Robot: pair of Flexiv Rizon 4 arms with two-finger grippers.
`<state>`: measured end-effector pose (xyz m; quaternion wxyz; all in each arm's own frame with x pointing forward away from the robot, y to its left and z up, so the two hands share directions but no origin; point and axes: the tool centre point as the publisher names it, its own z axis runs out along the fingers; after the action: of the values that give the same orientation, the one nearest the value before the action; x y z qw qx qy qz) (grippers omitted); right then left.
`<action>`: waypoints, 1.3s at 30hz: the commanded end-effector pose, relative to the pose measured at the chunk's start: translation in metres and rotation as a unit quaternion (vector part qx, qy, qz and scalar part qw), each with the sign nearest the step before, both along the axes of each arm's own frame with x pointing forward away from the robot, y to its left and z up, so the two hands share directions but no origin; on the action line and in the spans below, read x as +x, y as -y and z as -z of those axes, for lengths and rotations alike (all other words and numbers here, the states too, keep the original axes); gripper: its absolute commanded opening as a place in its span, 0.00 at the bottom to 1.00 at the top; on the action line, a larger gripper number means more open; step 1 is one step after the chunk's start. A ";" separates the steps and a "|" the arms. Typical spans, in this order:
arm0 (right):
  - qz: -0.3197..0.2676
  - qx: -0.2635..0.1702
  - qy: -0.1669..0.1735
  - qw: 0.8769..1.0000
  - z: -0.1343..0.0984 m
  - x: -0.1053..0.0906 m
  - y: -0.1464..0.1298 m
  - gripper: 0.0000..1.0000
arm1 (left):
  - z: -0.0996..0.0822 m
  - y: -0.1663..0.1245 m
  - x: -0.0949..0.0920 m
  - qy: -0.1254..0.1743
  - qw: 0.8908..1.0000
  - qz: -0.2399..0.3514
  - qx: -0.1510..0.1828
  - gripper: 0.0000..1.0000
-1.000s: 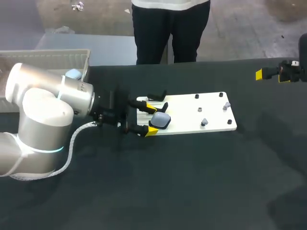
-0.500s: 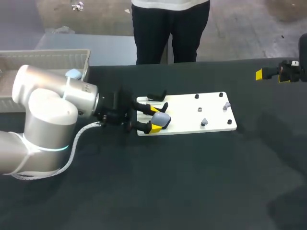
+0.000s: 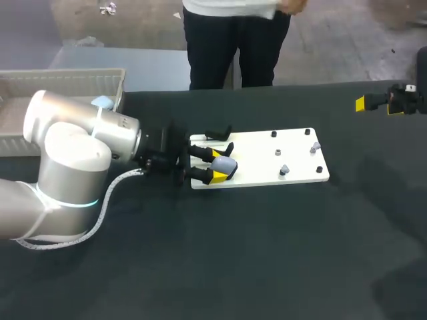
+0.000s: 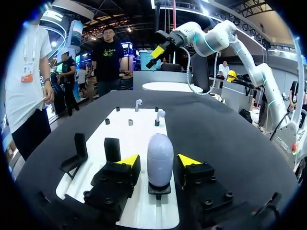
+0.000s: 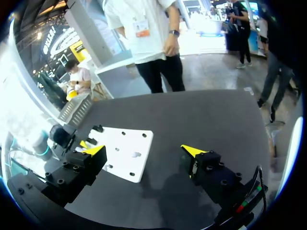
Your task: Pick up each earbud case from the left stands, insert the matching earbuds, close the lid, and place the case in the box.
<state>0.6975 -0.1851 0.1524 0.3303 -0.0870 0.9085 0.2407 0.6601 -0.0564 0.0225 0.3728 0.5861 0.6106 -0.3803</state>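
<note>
You face a black, matte tabletop (image 3: 267, 253) whose dark covering runs unbroken from the near side to the far edge, smooth and flat, with only a faint pale sheen across it.

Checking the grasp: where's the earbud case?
Head view: the earbud case stands at the white board's left end, between the left gripper's closing fingers.
</note>
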 end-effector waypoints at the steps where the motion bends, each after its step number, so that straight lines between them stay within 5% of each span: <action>1: -0.001 0.001 0.000 1.000 0.001 0.001 0.000 1.00 | 0.002 0.001 0.002 0.000 1.000 0.001 -0.003 0.45; 26: -0.001 0.001 0.000 1.000 0.001 0.001 0.000 1.00 | 0.003 -0.001 0.002 -0.003 1.000 0.006 -0.010 0.22; 29: -0.001 0.001 0.000 1.000 0.001 0.001 0.000 1.00 | 0.003 -0.001 0.001 -0.003 1.000 0.009 -0.011 0.11; 30: -0.001 0.001 0.000 1.000 0.001 0.001 0.000 1.00 | 0.003 -0.001 0.001 -0.003 1.000 0.009 -0.011 0.00; 39: -0.001 0.001 0.000 1.000 0.001 0.001 0.000 1.00 | -0.016 -0.005 -0.002 0.010 1.000 0.007 -0.021 0.00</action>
<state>0.6975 -0.1851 0.1524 0.3303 -0.0870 0.9085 0.2407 0.6629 -0.0559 0.0316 0.3811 0.5879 0.5956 -0.3929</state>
